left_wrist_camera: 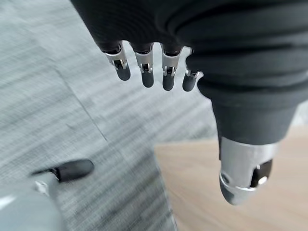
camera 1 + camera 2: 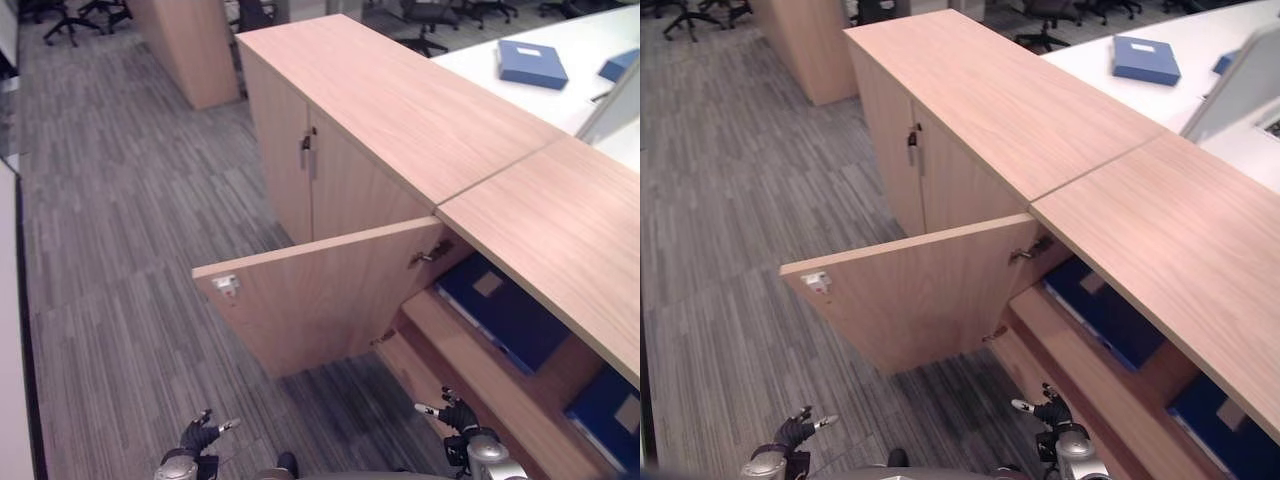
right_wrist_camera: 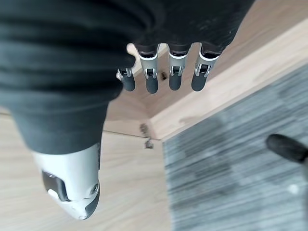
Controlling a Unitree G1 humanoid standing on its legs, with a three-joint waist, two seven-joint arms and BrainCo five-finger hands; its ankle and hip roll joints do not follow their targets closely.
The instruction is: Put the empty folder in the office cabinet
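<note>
The right hand [image 2: 458, 414] hangs low beside the open cabinet [image 2: 500, 375], fingers relaxed and holding nothing; the left hand [image 2: 198, 434] hangs over the carpet, likewise slack and empty. The blue folder [image 2: 531, 62] lies flat on the white desk [image 2: 590, 45], far ahead and to the right beyond the cabinet top [image 2: 400, 100], its long side slanting across the desk. The right hand looks nearer. The door [image 2: 310, 300] stands swung open, with other blue folders [image 2: 505, 312] shelved inside.
</note>
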